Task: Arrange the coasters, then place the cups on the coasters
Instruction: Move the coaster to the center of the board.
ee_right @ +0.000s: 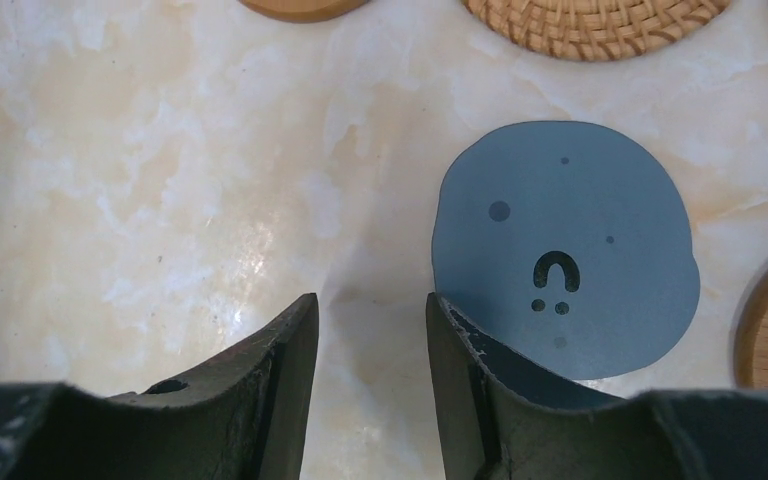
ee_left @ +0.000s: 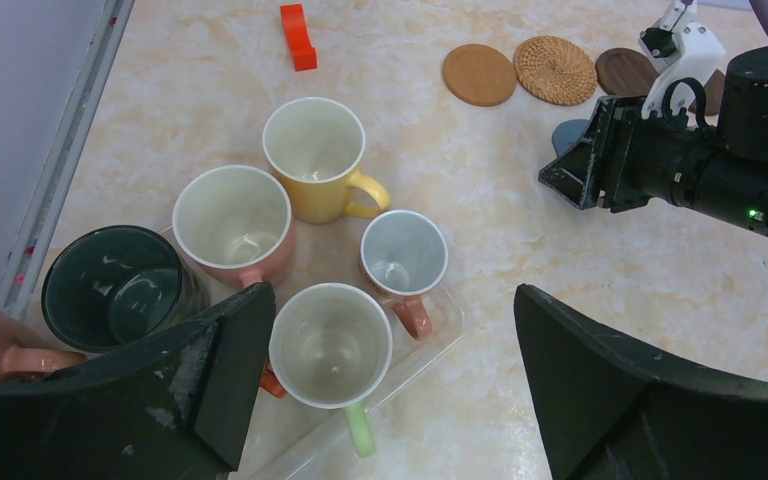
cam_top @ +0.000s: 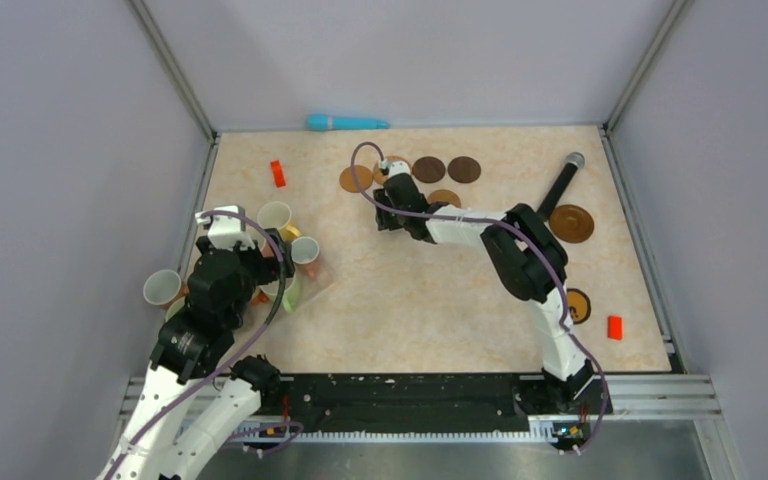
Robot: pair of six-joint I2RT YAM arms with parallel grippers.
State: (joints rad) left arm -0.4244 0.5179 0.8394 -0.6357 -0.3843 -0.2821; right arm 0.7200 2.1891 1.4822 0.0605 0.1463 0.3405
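The left gripper (ee_left: 392,325) is held wide open above a cluster of handled mugs at the left side of the marbled beige table (cam_top: 430,300), and nothing is caught between its fingers. Grouped there are a yellow mug (ee_left: 315,150), a pink mug with a cream inside (ee_left: 232,215), a dark green-black mug (ee_left: 115,285), a small pink-handled mug (ee_left: 404,252) and a pale green-handled mug (ee_left: 330,345). The last two are seen on a clear plastic tray (ee_left: 440,330). All are kept well apart from the coasters.

The right gripper (ee_right: 370,305) is lowered near the far side of the table, its jaws parted narrowly over bare marble, and nothing is gripped. A grey-blue flat coaster (ee_right: 570,240) is seen just beside the finger on the right of the wrist view, with its edge overlapped by that fingertip. Beyond it, a woven rattan coaster (ee_right: 600,20) and a tan wooden coaster (ee_right: 300,8) are laid side by side. A large dark brown round coaster (cam_top: 571,223) is found beside a black microphone (cam_top: 563,180).
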